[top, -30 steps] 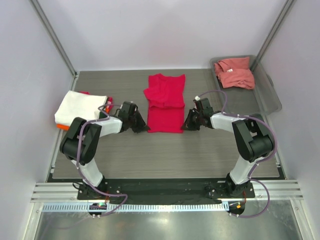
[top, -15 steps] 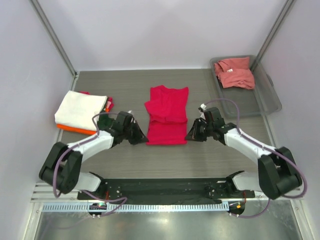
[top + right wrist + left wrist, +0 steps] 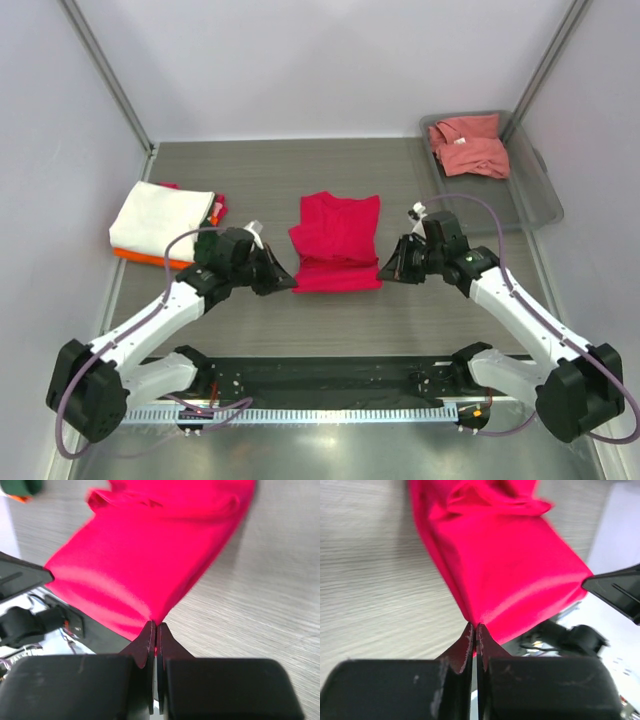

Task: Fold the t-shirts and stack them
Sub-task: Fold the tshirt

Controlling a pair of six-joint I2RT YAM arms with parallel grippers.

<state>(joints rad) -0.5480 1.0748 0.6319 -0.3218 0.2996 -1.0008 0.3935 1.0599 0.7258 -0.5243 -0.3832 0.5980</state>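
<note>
A crimson t-shirt (image 3: 337,243) hangs lifted between both arms above the middle of the table, its far part lying on the table. My left gripper (image 3: 286,283) is shut on its near left corner, where the cloth (image 3: 500,565) runs into the closed tips (image 3: 474,630). My right gripper (image 3: 386,272) is shut on the near right corner, the cloth (image 3: 150,550) pinched at its tips (image 3: 155,626). A folded stack lies at the left, a cream-white t-shirt (image 3: 160,218) on top of an orange one (image 3: 140,258). A salmon-pink t-shirt (image 3: 468,145) lies crumpled in the tray.
The grey plastic tray (image 3: 530,200) stands at the back right corner. A dark green bit of cloth (image 3: 20,486) shows in the right wrist view's top left. Grey walls and metal posts close in the table on three sides.
Both grippers have pulled the crimson t-shirt's near edge toward the arm bases and lifted it. The shirt has shortened as its far part slid nearer.
</note>
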